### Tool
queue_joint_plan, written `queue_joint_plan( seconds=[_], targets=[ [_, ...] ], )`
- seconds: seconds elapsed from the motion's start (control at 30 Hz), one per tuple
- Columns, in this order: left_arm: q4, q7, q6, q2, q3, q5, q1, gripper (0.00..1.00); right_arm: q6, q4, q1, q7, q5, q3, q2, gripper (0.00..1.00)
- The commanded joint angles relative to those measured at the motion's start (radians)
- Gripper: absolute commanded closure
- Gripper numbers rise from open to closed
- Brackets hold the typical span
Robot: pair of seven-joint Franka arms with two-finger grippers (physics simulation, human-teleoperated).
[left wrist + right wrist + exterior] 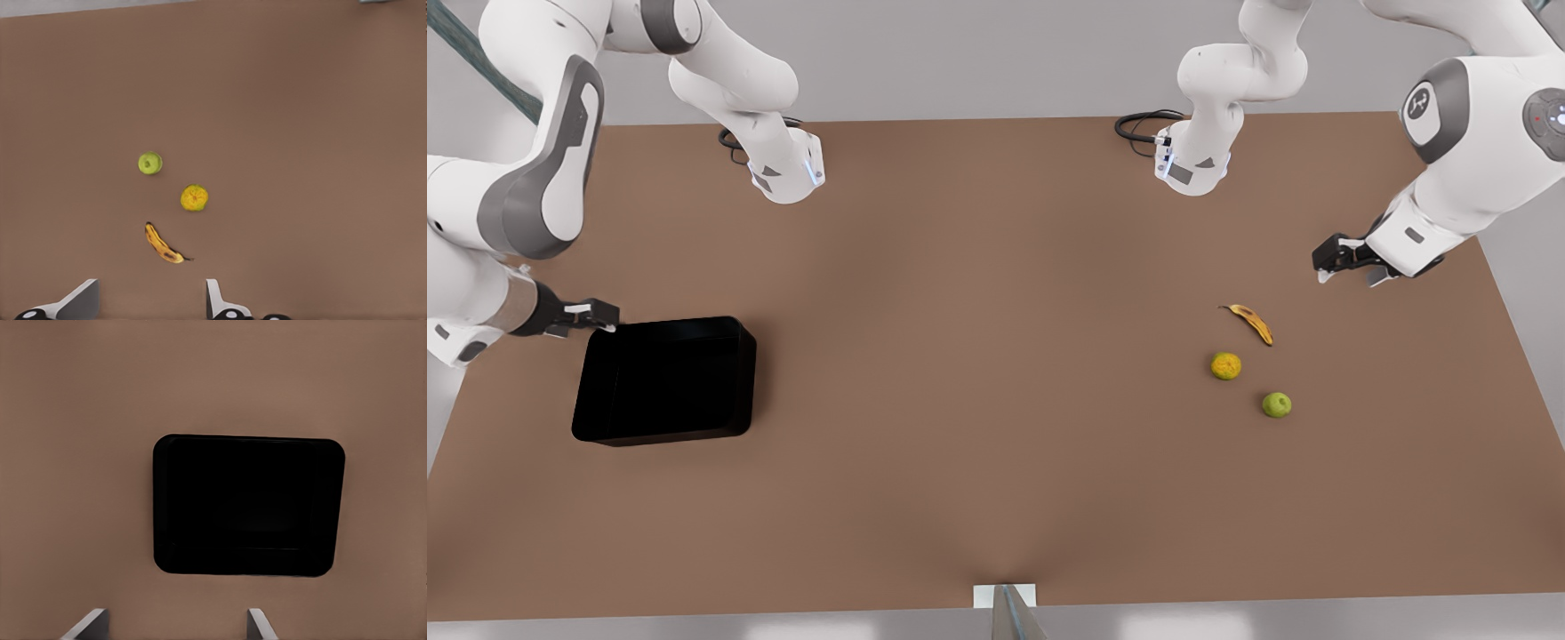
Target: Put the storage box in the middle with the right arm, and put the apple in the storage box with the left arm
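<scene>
Under me the table (996,427) reads matt brown, smooth and even, no grain. My storage box (665,380) is glossy black, plastic by its look, slick walls. The apple (1277,404) is smooth, yellow-green, faint sheen. The mottled orange fruit (1226,365) looks rougher, dimpled. The banana (1252,322) is dull yellow, brown-blotched. My arm shells shine white, hard plastic with grey panels.

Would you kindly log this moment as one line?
left pincer: open, above fruit | right pincer: open, at storage box | apple: on table
</scene>
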Motion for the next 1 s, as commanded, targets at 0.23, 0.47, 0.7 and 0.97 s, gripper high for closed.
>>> queue_joint_plan(
  seconds=[0.23,0.47,0.7,0.97],
  targets=[
    [0.008,-0.025,-0.043,0.052,0.003,-0.003,0.02,0.0,0.424,-0.443,-0.081,0.0,-0.046,0.006,0.015,0.0],
    [0.009,-0.886,0.062,0.427,0.123,-0.61,0.026,0.0,0.599,-0.592,-0.252,-0.186,-0.043,-0.018,0.051,0.0],
    [-0.083,-0.892,0.131,0.694,0.2,-1.25,0.158,0.0,0.724,-0.5,-0.259,-0.41,0.028,-0.117,0.168,0.0],
    [-0.075,-0.786,0.128,0.802,0.2,-1.324,0.26,0.0,0.802,-0.462,-0.257,-0.396,0.044,-0.126,0.298,0.0]
  ],
)
